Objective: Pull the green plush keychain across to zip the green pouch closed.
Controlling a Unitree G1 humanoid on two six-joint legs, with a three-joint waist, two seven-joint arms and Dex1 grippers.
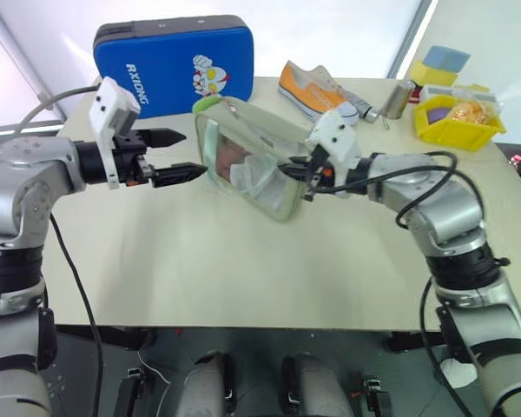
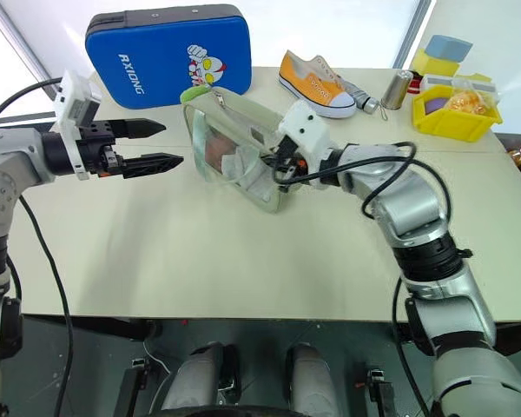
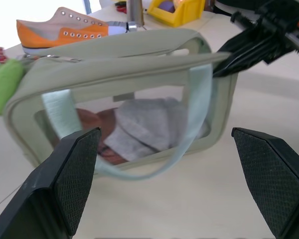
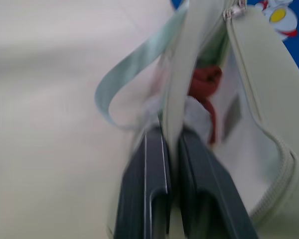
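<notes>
Both arms up over table [image 1: 243, 278]. R gripper [image 4: 172, 149]: fingers pinched shut on pouch [image 1: 252, 165] — clamped on the top edge at the end nearest my R side; R wrist view shows fabric edge squeezed between the two black pads, open zip running away beside it. Pouch is tipped up on its long side, clear window facing me, mint strap [image 3: 199, 114] looped across the window. Contents seen through window: grey cloth, something reddish; can't ID further.

L gripper [image 1: 178, 156]: jaws wide apart, nothing held. Sits just beside pouch's L end, lower fingertip close to the edge; contact not clear from head views. L wrist view: pouch framed between the two spread pads, not touching either.

Keychain [image 3: 4, 85]: lime fuzzy charm at pouch's far-L top corner, next to zip pull. Also seen from head cam as green blob at the top corner, near blue case [image 1: 174, 62]. Neither gripper on it.

Zip: looks open along top as seen in R wrist view; extent uncertain.

Other items on table, well apart from pouch: blue case standing at far edge behind pouch; orange shoe [image 2: 317, 82] to R of case; small metal can [image 2: 399, 89]; yellow bin [image 2: 456, 111] w/ bits inside at far R corner.
</notes>
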